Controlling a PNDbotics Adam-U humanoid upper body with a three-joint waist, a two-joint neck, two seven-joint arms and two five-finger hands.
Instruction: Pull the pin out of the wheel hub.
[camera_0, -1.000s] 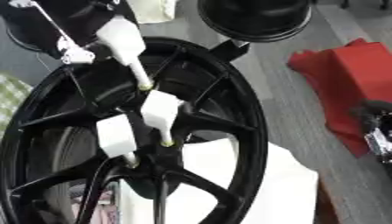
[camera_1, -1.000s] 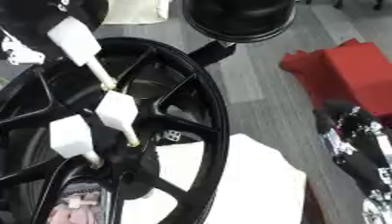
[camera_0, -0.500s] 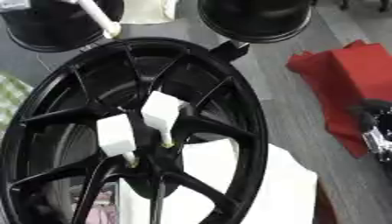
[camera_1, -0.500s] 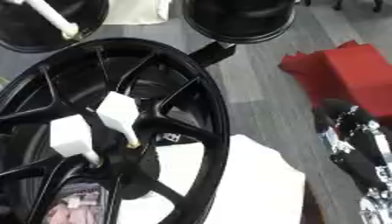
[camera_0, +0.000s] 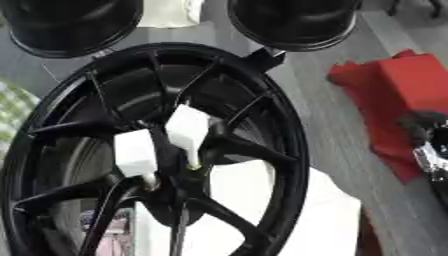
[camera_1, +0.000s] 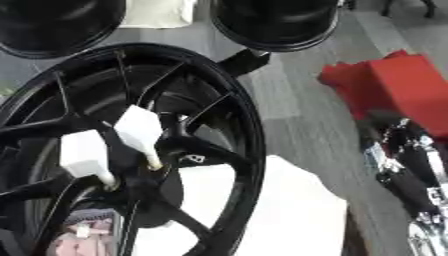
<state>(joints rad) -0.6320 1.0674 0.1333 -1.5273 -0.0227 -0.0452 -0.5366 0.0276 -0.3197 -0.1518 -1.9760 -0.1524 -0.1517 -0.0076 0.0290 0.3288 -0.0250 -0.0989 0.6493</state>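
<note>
Standing in the wheel hub (camera_0: 179, 187), two white-handled pins (camera_0: 188, 131) sit up-left of the right hand (camera_1: 411, 185) (fingers indistinct); reaching across could snag spokes.

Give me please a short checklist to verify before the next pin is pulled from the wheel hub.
1. Pins present in the hub: ok, two white-headed pins, upper pin and lower pin, stand in it.
2. Pin heads free to grasp: ok, nothing covers them.
3. Left hand near a pin: not ok, it is not in view.
4. Right hand ready: cannot tell, only metallic parts show at the right edge.
5. Wheel steady: cannot tell.
</note>
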